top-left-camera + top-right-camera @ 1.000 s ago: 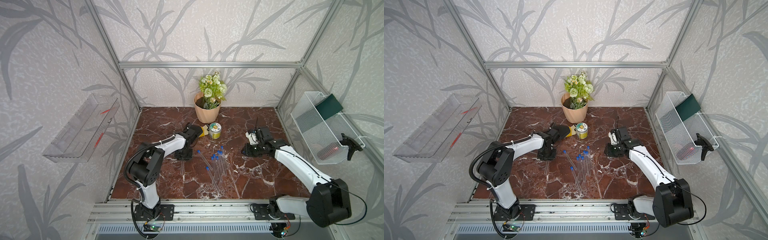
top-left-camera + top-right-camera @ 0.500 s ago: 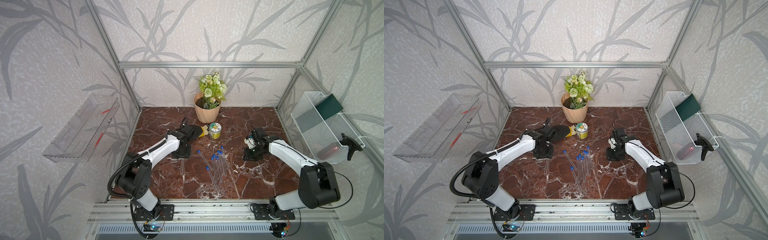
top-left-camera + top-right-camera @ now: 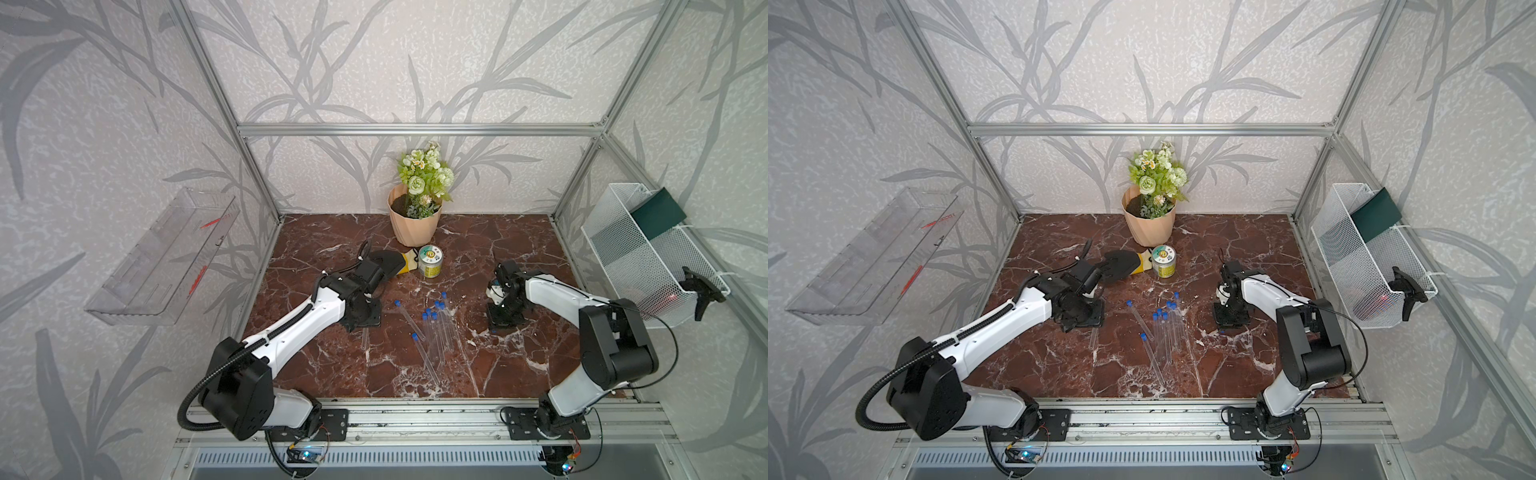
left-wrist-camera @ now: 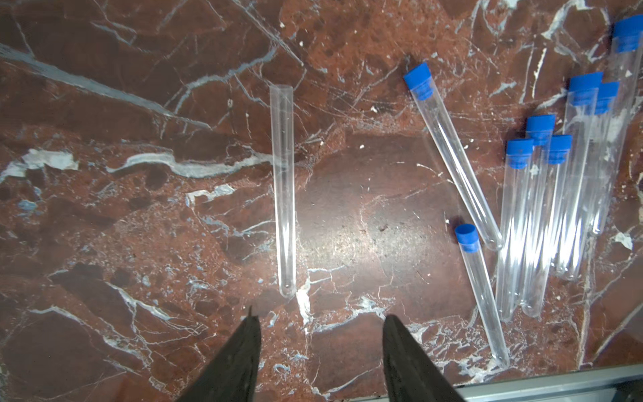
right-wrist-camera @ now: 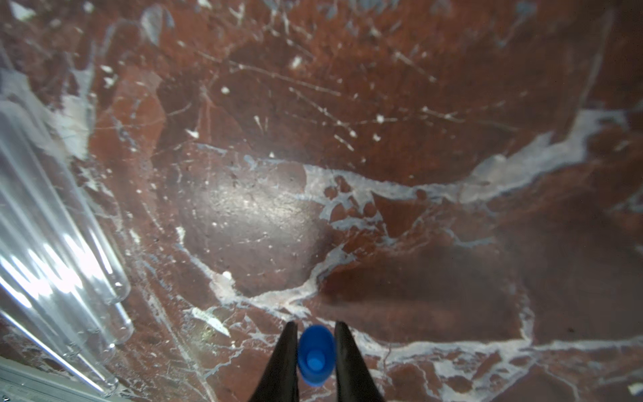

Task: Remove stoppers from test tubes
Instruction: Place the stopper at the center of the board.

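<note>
Uncapped tube (image 4: 283, 191) now free on surface (image 4: 104, 243), just ahead of left tool (image 4: 320, 316); jaws parted wider than second ago, empty. Right tool (image 5: 315, 327) pinches loose stopper (image 5: 315, 355). Capped tubes (image 4: 514, 215) lie alongside, axes roughly parallel. Left arm nearer, by my reading.

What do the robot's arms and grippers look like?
The left arm and right arm are smooth white shells with chunky black joints. A ribbed black hose runs along the left; a thin black cable loops off the right. The left gripper and right gripper each have two slim, tapering black fingers.
</note>
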